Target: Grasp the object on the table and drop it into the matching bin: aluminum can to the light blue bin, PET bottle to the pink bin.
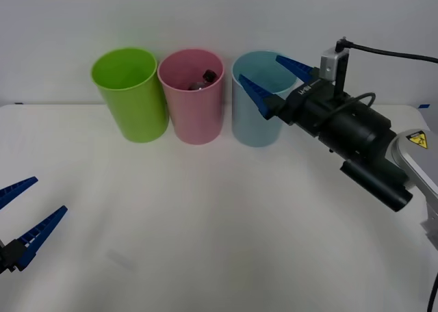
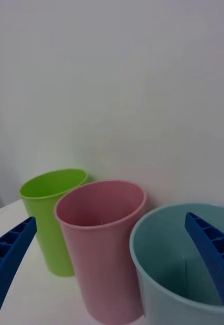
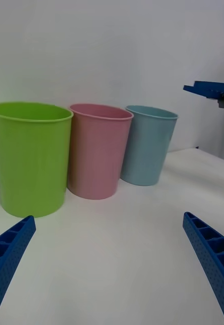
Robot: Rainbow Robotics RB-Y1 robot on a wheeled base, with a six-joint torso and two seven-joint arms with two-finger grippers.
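Observation:
The PET bottle lies inside the pink bin, with only its dark body and black cap showing below the rim. The light blue bin stands just right of the pink one. My right gripper hangs open over the light blue bin's rim, with nothing between its fingers. In the right wrist view that gripper looks down at the pink bin and the light blue bin. My left gripper is open and empty, high over the table at the near left.
A lime green bin stands left of the pink one; the three form a row at the table's back, against a white wall. The left wrist view shows the same row and the right gripper above it.

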